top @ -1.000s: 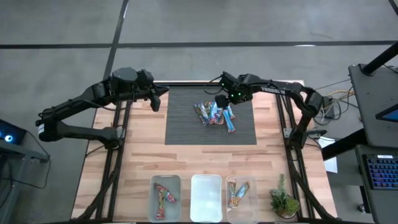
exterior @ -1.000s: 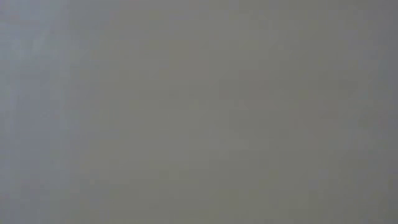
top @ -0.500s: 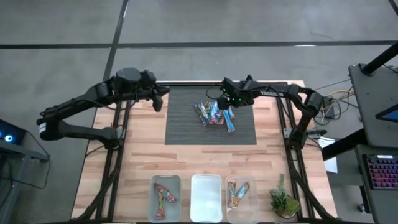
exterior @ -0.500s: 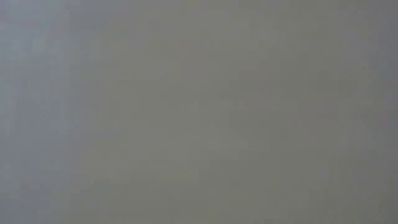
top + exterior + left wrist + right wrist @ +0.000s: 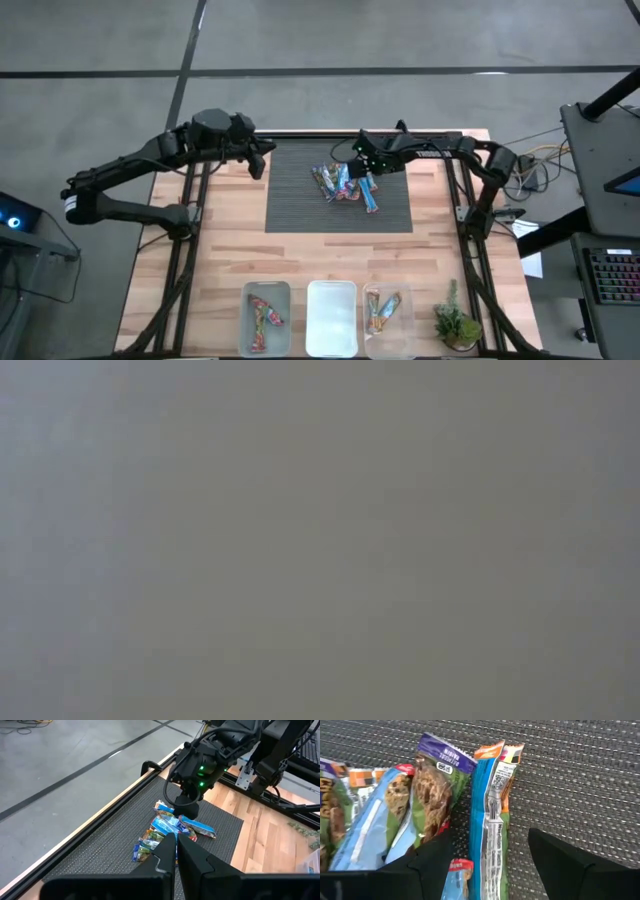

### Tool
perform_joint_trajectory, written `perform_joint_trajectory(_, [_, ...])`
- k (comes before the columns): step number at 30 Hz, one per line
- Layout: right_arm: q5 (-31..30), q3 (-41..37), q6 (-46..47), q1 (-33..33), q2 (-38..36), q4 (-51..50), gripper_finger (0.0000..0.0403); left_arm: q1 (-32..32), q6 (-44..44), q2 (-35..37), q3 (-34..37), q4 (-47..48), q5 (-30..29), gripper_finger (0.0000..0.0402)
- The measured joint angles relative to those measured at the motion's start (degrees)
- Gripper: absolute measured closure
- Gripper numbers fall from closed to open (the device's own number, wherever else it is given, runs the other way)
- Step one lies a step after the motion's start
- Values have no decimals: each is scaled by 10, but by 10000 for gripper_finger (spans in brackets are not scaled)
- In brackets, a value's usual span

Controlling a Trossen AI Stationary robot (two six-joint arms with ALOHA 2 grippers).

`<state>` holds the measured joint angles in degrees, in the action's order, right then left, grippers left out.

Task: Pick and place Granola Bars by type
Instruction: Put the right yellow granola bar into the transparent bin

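Observation:
Several granola bars (image 5: 345,184) in blue, green, orange and purple wrappers lie heaped on the dark mat (image 5: 300,200) at the table's far middle. My right gripper (image 5: 366,168) stands open low over the heap's right side, pointing steeply down. In the right wrist view its gripper (image 5: 487,840) has a blue-and-orange bar (image 5: 490,830) lying flat on the mat between the fingers; I cannot tell if a finger touches the heap. My left gripper (image 5: 258,160) hovers shut above the mat's far left corner, its gripper (image 5: 176,839) aimed at the heap (image 5: 167,827).
Three clear bins stand at the near edge: the left bin (image 5: 267,296) holds two bars, the middle bin (image 5: 331,318) none, the right bin (image 5: 388,296) two. A small plant (image 5: 456,324) is at the near right. The low view shows only flat grey.
My right gripper has sunk toward the heap of bars and tipped to point more steeply down, staying open. The bars have not moved.

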<state>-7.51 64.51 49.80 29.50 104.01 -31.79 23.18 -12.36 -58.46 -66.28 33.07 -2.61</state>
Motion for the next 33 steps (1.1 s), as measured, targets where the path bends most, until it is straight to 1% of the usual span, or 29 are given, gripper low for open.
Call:
perform_joint_trajectory(8, [-2, -4, -2, -1, 27, 18, 154, 0, -1, 0, 0, 0, 0, 401])
perform_joint_trajectory(14, [-4, -1, -7, -2, 29, 22, 161, 0, -1, 0, 0, 0, 0, 401])
perform_joint_trajectory(28, [-12, -4, -18, -2, 29, 22, 220, 0, -1, 1, 0, 0, 0, 401])
perform_joint_trajectory(33, [-12, -8, -18, -2, 29, 27, 235, 0, -1, 1, 0, 0, 0, 401])
